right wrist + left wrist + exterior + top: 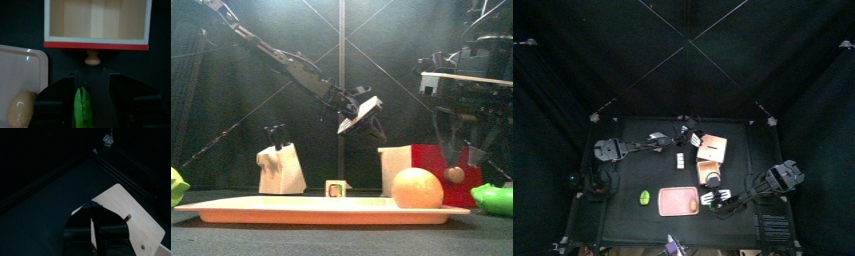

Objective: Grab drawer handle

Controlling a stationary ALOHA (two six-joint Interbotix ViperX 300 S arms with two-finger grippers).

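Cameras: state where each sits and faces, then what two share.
Top view: overhead, facing obliquely down at the table; both arms show.
Front view: table's front edge, level across the tray to the drawer; left arm shows.
Left wrist view: on left arm, past left gripper onto a wooden panel.
Right wrist view: on right arm, past open right gripper at the knob.
Shared: front and right wrist show the egg.

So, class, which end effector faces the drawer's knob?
The right end effector, open, with the knob straight ahead of it; the left end effector sees only a bare wooden panel.
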